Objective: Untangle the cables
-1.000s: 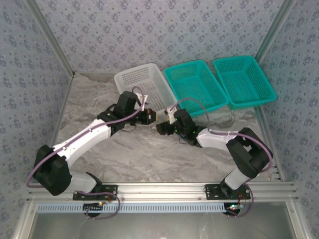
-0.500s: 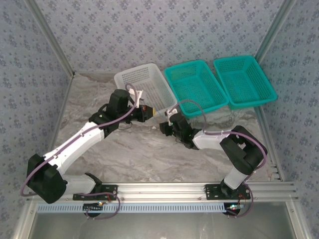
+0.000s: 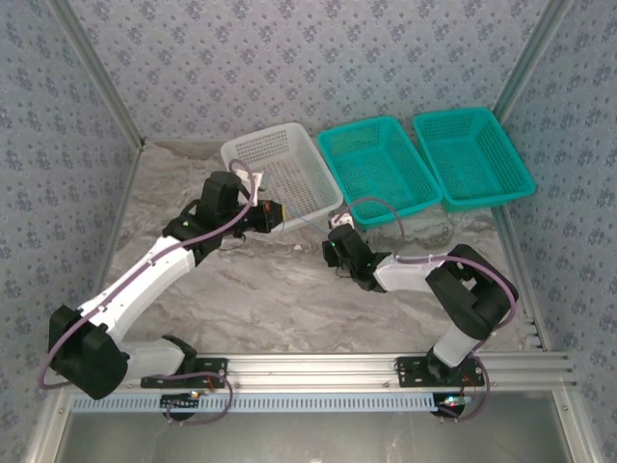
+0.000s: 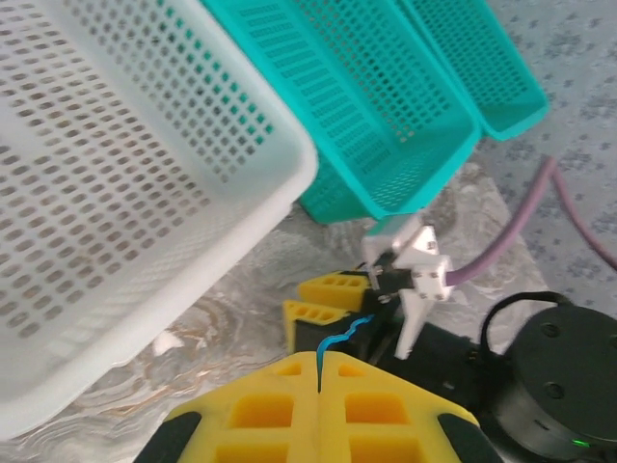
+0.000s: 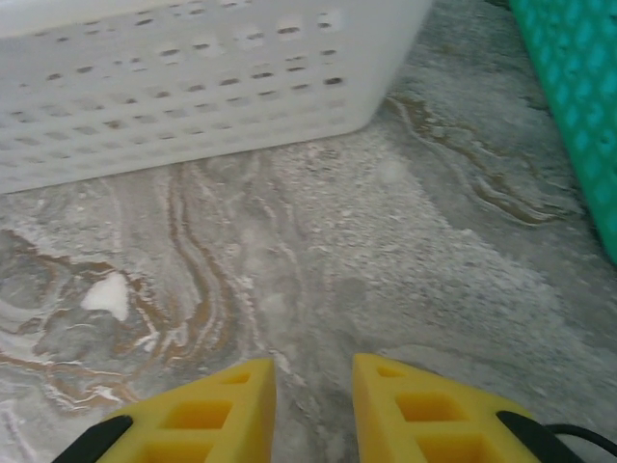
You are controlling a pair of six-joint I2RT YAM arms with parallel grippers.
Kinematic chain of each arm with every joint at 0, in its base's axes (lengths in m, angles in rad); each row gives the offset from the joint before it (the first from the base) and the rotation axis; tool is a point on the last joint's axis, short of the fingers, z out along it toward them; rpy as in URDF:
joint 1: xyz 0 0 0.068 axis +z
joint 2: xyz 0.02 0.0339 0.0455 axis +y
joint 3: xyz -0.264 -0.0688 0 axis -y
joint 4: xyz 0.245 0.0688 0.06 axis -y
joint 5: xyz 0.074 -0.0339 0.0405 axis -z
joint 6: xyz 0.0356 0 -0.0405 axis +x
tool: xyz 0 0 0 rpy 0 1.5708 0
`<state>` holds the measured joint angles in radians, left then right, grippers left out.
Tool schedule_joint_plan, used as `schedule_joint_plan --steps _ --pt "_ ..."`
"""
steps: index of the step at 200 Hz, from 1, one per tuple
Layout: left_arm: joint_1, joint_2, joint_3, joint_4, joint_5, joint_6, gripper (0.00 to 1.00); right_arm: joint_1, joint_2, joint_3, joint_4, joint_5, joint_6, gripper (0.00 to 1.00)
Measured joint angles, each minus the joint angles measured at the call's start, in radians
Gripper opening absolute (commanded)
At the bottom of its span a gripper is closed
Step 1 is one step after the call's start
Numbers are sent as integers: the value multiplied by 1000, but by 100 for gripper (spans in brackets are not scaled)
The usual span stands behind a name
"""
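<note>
Left basket (image 3: pixel 280 169) at eleven o'clock on the table (image 3: pixel 241 299), middle basket (image 3: pixel 376 169) at one, right basket (image 3: pixel 472 154) at two.

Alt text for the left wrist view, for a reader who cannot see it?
The left gripper, shut, pinches a thin blue cable that runs toward the right gripper just beyond it. A white basket and two teal baskets stand behind on the marbled table.

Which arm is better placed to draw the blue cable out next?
Probably left. The left gripper is shut on the blue cable; the right gripper is open above the table, holding nothing.
</note>
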<state>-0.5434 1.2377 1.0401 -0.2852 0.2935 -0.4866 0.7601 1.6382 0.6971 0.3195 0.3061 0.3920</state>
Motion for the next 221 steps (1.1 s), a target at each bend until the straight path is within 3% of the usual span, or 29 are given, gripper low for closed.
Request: schedule_joint_plan --steps 36,73,136,191,202,221 --pt "39 -3 36 -102 -135 -6 0 0 -28 0 -82 58 14 32" --pt "171 -40 53 -161 -234 -66 0 0 -48 -4 -198 129 20 33" --pt "347 -72 57 -217 -284 -134 0 0 -63 -12 -331 210 42 37" --pt "373 -110 62 -215 -235 -131 0 0 -107 -7 -414 224 108 73" --pt "373 -110 63 -209 -202 -131 0 0 -130 -4 -424 220 128 99" --pt "373 -109 63 -193 -143 -127 0 0 -178 7 -441 218 144 100"
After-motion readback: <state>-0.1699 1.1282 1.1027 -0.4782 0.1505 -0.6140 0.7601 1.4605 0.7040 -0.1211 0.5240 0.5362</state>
